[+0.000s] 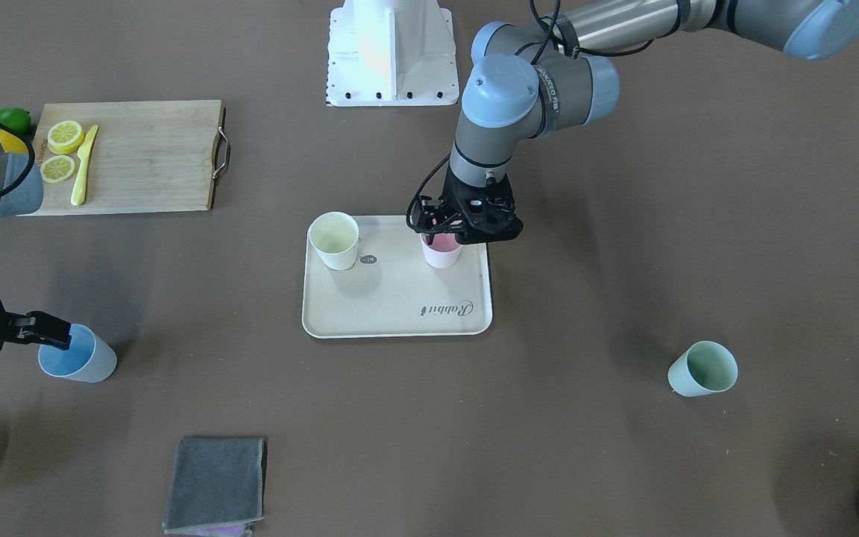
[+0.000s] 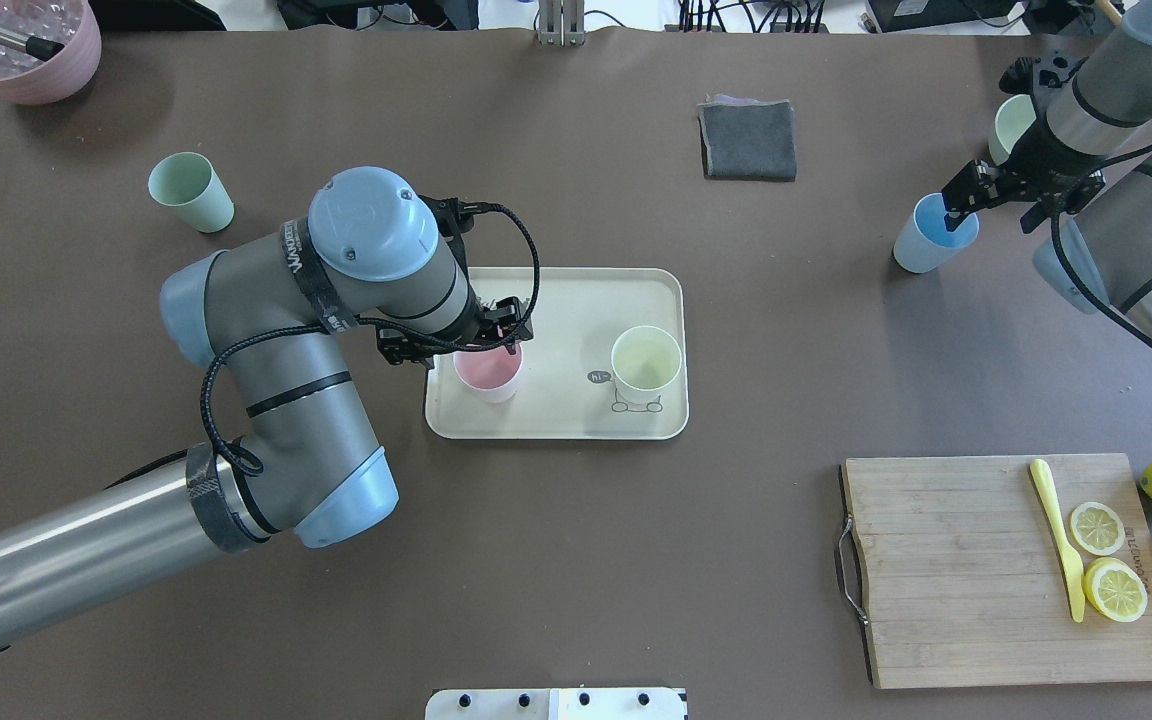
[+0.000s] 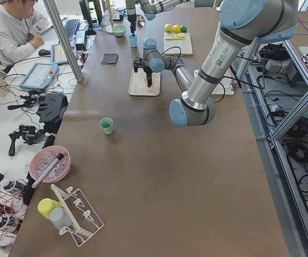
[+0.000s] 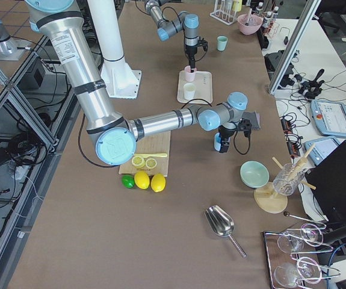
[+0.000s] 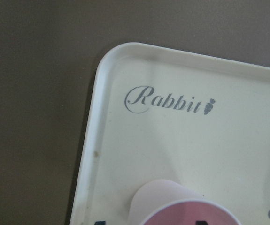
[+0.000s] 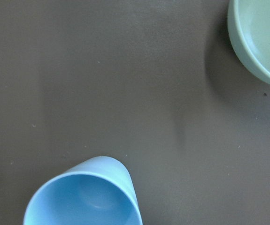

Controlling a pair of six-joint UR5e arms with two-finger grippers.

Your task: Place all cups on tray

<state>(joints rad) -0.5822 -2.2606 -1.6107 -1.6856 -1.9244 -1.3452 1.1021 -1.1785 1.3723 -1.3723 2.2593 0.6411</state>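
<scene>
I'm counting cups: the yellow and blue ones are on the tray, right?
No: the yellow cup and the pink cup are on the tray; the blue cup stands on the table, as the overhead view shows.

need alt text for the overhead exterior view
The left end effector is at the rim of a pink cup standing on a cream tray beside a yellow cup. The right end effector is at a blue cup off the tray; a mint green cup stands alone at far left.
</scene>
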